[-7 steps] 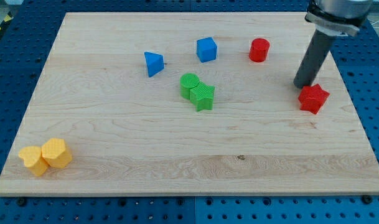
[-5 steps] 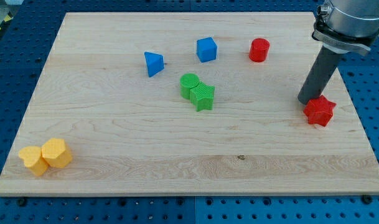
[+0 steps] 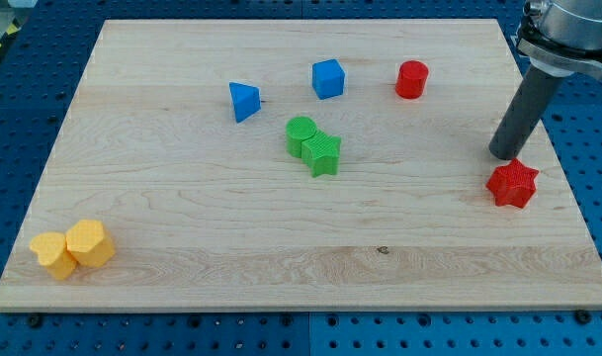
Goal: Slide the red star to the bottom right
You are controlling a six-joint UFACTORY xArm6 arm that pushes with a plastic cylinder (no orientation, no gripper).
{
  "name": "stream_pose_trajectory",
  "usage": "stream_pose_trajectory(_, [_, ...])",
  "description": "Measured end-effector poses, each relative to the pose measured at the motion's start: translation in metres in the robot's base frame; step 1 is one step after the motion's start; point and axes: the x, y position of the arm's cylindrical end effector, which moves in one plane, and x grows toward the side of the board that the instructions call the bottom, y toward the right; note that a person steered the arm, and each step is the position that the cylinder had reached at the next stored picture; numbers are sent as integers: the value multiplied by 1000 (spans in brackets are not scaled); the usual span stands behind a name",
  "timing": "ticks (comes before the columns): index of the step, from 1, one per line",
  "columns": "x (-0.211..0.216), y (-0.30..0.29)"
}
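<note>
Wooden worktop [image 3: 182,227] seen from above and slightly from the view's bottom, resting on a blue perforated base [image 3: 597,148]. The red star [image 3: 511,183] lies flat near the worktop's right edge, about midway between the view's top and bottom. It is compact, with no evident long axis; one of its arms points toward the view's top, toward the rod, though the exact facing of the other arms is hard to read at this size.

The arm carries no jaws, so there is nothing to open, close or grasp; it ends in a straight dark rod [image 3: 526,107] that leans from the view's upper right down to the left. My tip [image 3: 504,157] stands on the worktop just above the red star and slightly to its left. It sits right at the star's upper edge; whether it actually touches cannot be told. Nothing is held.

Other blocks: a red cylinder [image 3: 412,79] near the top, well to the left of the rod; a blue cube [image 3: 328,78] left of that; a blue triangular block [image 3: 244,101] further left. Near the centre, a green cylinder [image 3: 301,134] and a green star [image 3: 322,153] touch each other. At the view's lower left corner, two yellow blocks [image 3: 73,247] sit pressed together; their shapes appear faceted but are not clearly made out.
</note>
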Motion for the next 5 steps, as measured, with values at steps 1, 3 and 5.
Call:
stream_pose_trajectory(1, [43,0])
stream_pose_trajectory(3, [86,2])
stream_pose_trajectory(5, [7,-11])
